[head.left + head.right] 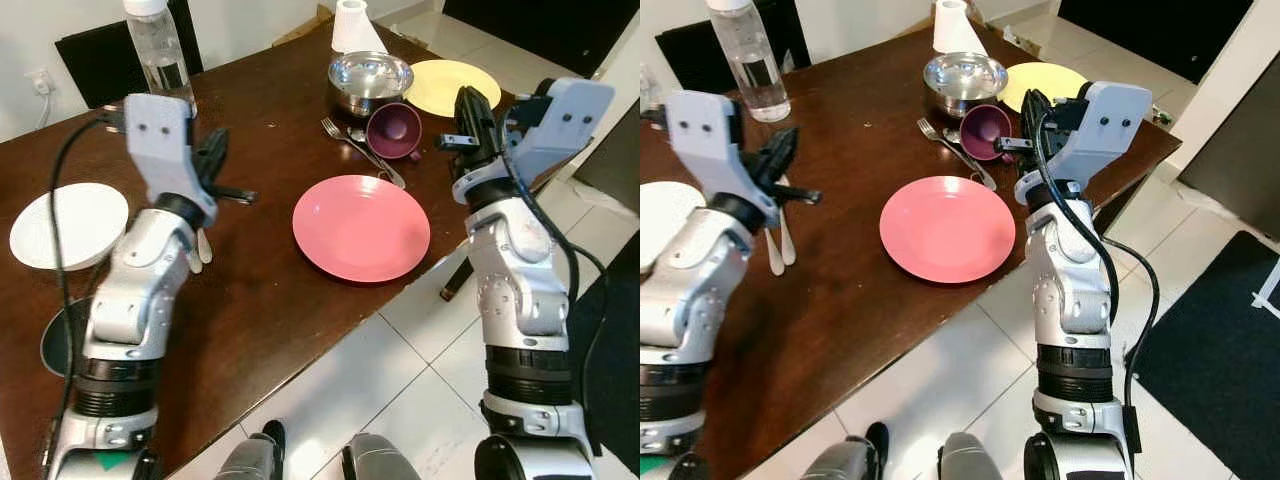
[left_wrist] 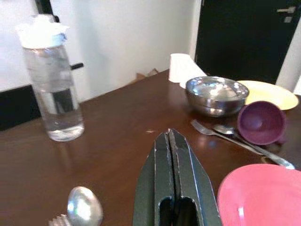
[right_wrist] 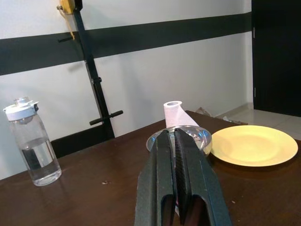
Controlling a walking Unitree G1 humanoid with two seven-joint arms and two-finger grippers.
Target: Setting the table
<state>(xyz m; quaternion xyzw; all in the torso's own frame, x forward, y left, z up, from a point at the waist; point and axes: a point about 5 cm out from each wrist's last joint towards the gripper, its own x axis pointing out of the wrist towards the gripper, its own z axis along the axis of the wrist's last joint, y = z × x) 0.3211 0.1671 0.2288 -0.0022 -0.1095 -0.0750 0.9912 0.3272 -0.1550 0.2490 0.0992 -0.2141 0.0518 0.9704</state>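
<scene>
A pink plate (image 1: 361, 227) lies near the front edge of the dark wooden table (image 1: 270, 290). Behind it are a fork (image 1: 345, 140) and a spoon (image 1: 377, 158), a purple cup (image 1: 394, 130) on its side, a steel bowl (image 1: 370, 80) and a yellow plate (image 1: 452, 86). My left gripper (image 1: 218, 142) is shut and empty, held above the table left of the pink plate, over another spoon (image 2: 84, 207) and fork (image 1: 773, 250). My right gripper (image 1: 471, 98) is shut and empty, raised beside the purple cup, in front of the yellow plate.
A white plate (image 1: 68, 225) sits at the far left, with a dark dish (image 1: 52, 345) at the table's front left edge. A water bottle (image 1: 158, 50) and a paper roll (image 1: 352, 25) stand at the back. Tiled floor (image 1: 400, 370) lies below the table edge.
</scene>
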